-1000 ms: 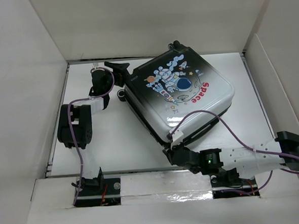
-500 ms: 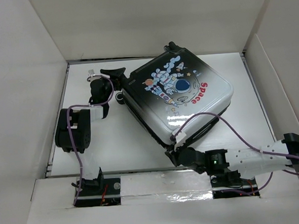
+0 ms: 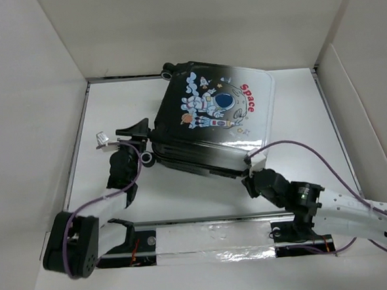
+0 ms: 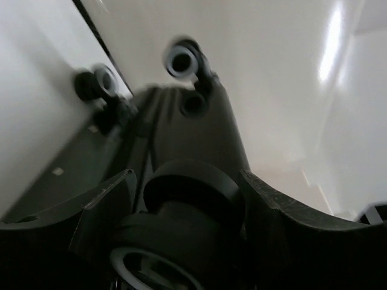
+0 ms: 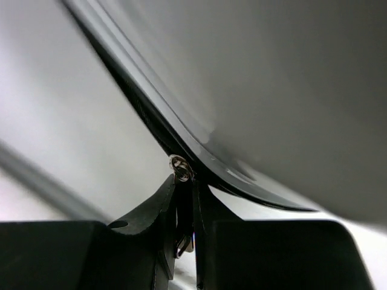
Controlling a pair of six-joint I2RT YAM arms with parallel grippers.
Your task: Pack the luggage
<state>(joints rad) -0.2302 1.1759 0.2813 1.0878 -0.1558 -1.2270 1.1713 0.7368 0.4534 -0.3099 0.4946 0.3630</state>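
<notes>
The luggage [image 3: 214, 114] lies flat on the white table, astronaut and red "Space" print facing up, black end to the left. My left gripper [image 3: 136, 147] is at its near-left corner. In the left wrist view the fingers [image 4: 103, 208] close round a black wheel [image 4: 193, 202], which fills the gap between them. My right gripper [image 3: 253, 179] is at the near edge of the luggage. In the right wrist view it [image 5: 185, 192] is shut on the metal zipper pull [image 5: 180, 167] of the black zip seam [image 5: 151, 118].
High white walls [image 3: 39, 95] enclose the table on three sides. A white ledge [image 3: 206, 239] runs along the near edge over the arm bases. Two more wheels [image 4: 181, 59] show at the far end of the luggage. The right arm's purple cable [image 3: 312, 154] loops over the table.
The luggage has turned anticlockwise and slid toward the back. My left arm swung down to the near left with the wheel. My right gripper moved right along the near edge.
</notes>
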